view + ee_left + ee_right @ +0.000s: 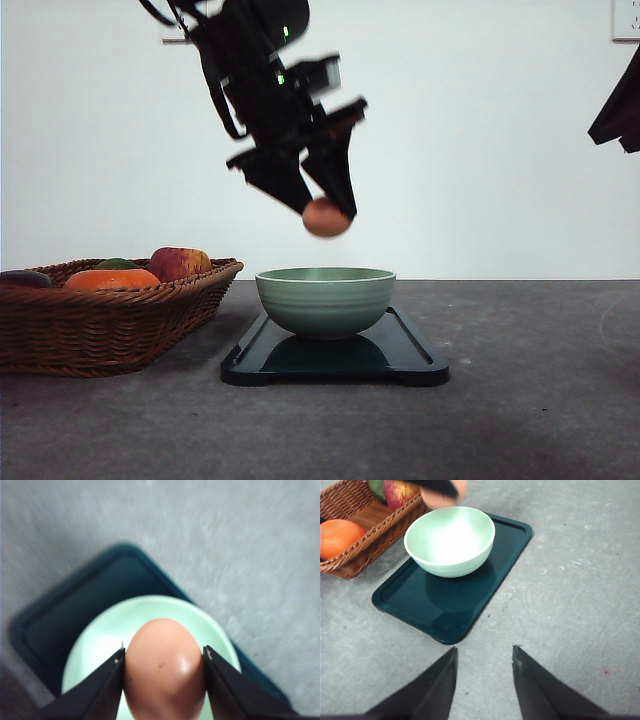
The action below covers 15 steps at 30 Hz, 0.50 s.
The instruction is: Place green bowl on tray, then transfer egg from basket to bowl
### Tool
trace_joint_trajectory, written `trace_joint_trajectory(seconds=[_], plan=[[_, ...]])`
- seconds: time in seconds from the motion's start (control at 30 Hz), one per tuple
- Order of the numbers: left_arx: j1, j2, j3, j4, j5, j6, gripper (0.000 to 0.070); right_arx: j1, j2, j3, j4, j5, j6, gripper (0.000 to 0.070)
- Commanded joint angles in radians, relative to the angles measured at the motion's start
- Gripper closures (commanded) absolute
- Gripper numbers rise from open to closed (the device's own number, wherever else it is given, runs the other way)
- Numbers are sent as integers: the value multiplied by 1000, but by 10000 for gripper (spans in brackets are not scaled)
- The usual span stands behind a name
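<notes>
Two steps make this task, and I judge the first one done: the green bowl (pixel 325 300) stands upright on the tray (pixel 415 360), somewhat toward the end that is nearer to the basket (pixel 110 325). The second step is now in hand. My left gripper (pixel 327 213) is closed on the egg (pixel 326 217), one finger on each side of it, and holds it in the air above the bowl, well clear of the rim. In the left wrist view the egg (pixel 165 667) sits between the two fingertips (pixel 111 680) with the pale inside of the bowl (pixel 100 640) directly below, so the position looks good to me.

My right gripper (pixel 484 680) has its fingers apart and holds nothing; it hangs over the bare table (pixel 580 580), apart from the tray.

In the basket I see an orange fruit (pixel 110 279) and an apple (pixel 180 263); they are not my concern.

For the next move, I think I must lower the left arm slowly until the egg is inside the bowl, close to its bottom, and only then part the fingers. If I release from this height, the egg may crack or bounce out.
</notes>
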Motion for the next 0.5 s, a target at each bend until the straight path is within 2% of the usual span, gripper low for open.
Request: trace_joint_trajectory(seconds=[0.0,0.47], plan=[[-9,41,22,10,-5,10,518,6,3,4,11,2,-9,493],[-14,144,22,10,-30,10,519,6,3,4,10,1,-8,493]])
